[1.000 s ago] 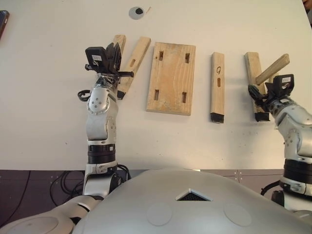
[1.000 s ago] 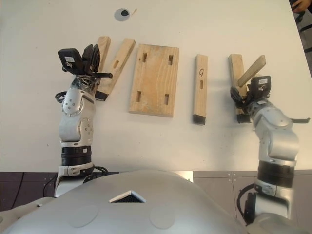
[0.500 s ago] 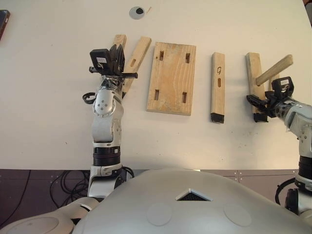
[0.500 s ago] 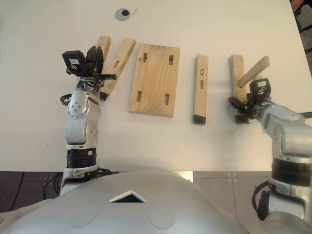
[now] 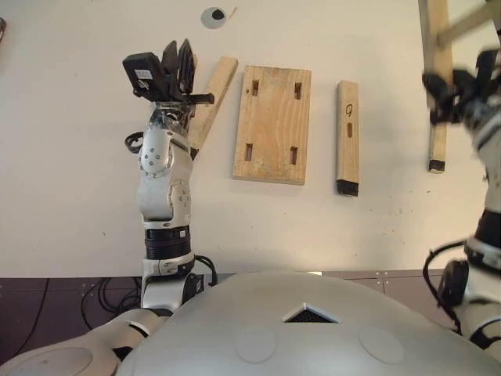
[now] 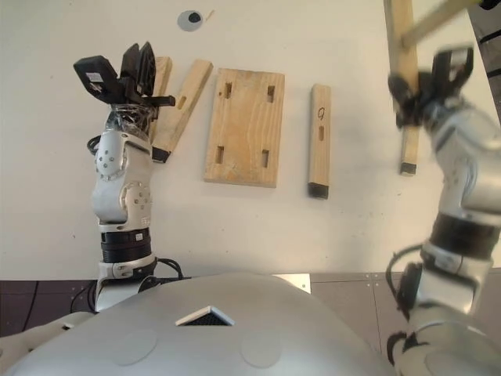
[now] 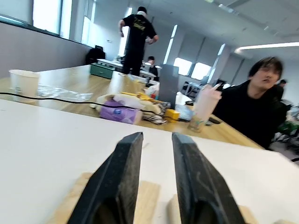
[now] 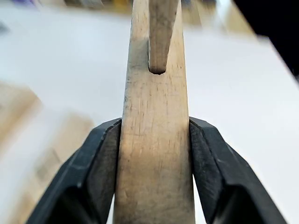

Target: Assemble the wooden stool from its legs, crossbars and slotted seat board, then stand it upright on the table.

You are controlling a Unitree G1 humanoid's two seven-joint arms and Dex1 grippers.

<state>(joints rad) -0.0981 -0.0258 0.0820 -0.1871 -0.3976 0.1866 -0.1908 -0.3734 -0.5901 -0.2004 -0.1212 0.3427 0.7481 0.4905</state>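
1. The right gripper (image 6: 429, 82) is clamped on a leg (image 6: 406, 149). A crossbar (image 6: 438, 19) is plugged into the slot just beyond the jaws, and the piece looks lifted clear of the table (image 5: 70, 157).
2. The left gripper (image 7: 157, 140) hovers with its jaws slightly apart, holding nothing. Two legs (image 5: 213, 94) lie just beneath them.
3. The board (image 5: 272, 125) lies flat between the grippers, with a spare leg (image 5: 347, 133) on its right-gripper side.
4. I'd say it's early, with the leg frame only begun. Next, the crossbar's free end needs lining up squarely with another leg's slot.
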